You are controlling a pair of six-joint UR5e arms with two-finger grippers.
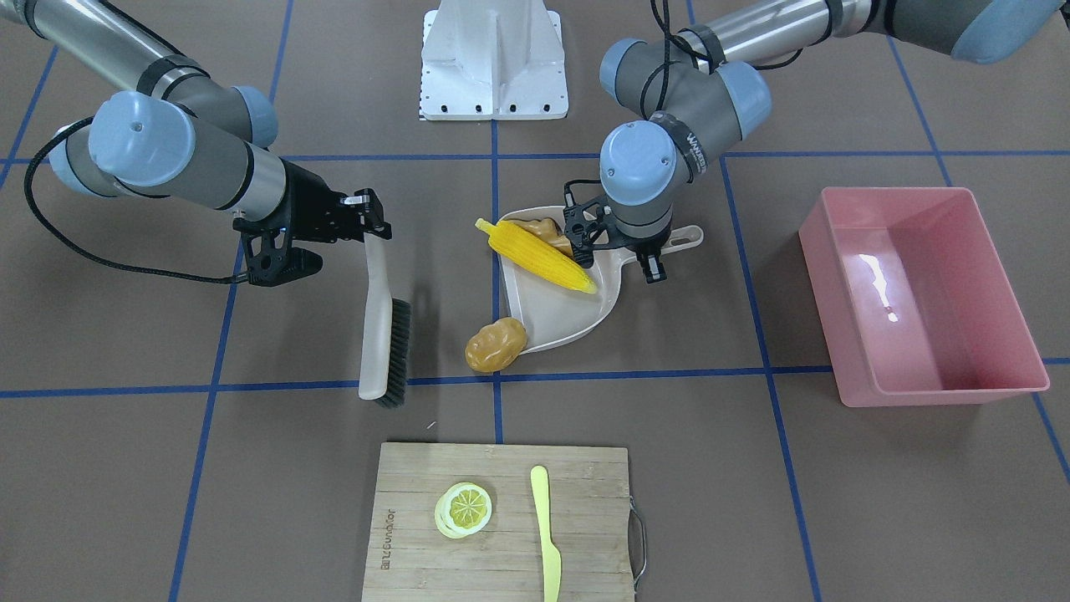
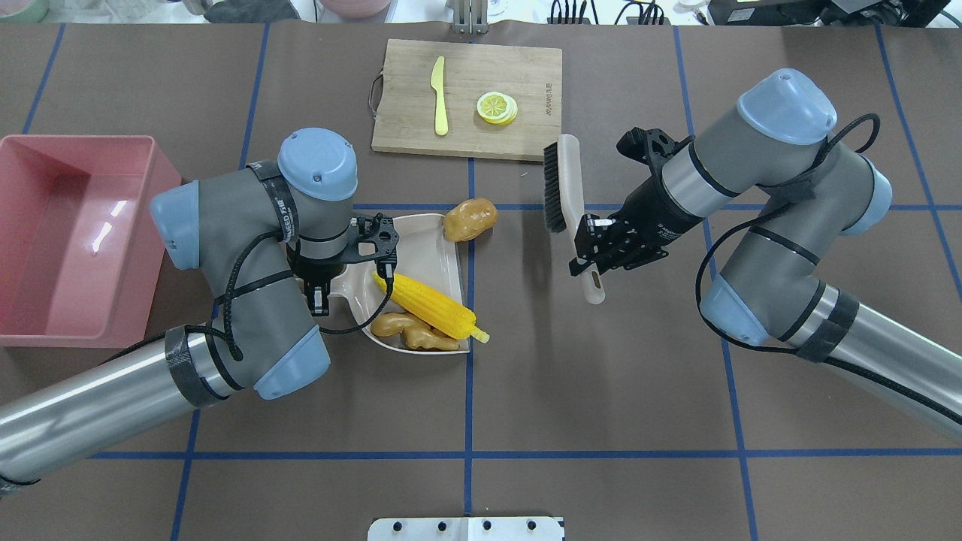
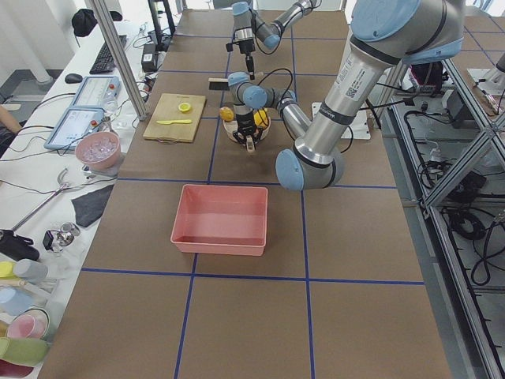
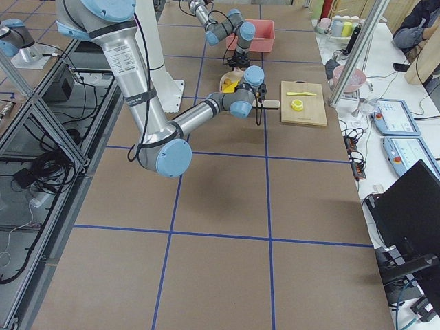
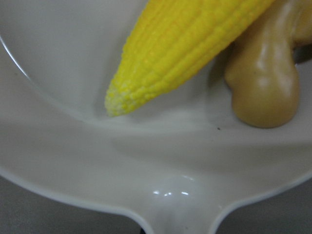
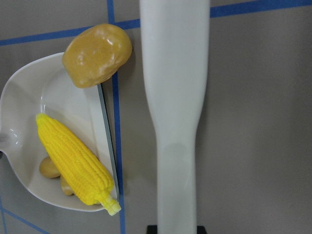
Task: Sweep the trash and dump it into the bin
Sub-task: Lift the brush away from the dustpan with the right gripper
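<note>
A beige dustpan (image 1: 568, 322) lies at mid-table with the yellow corn cob (image 1: 535, 255) and the tan ginger root (image 1: 547, 230) inside it. The brown potato (image 1: 496, 344) rests on the table against the pan's open front edge. My left gripper (image 1: 654, 261) is shut on the dustpan's handle. My right gripper (image 2: 597, 252) is shut on the handle of a beige brush (image 2: 564, 180), whose bristles face the potato from a short way off. The right wrist view shows the brush handle (image 6: 175, 97) beside the potato (image 6: 97, 54). The pink bin (image 2: 75, 233) is empty, beyond my left arm.
A wooden cutting board (image 1: 501, 543) at the operators' edge holds a lemon slice (image 1: 463, 509) and a pale yellow knife (image 1: 547, 535). The robot's white base (image 1: 493, 58) stands at the near edge. Blue tape lines cross the brown table.
</note>
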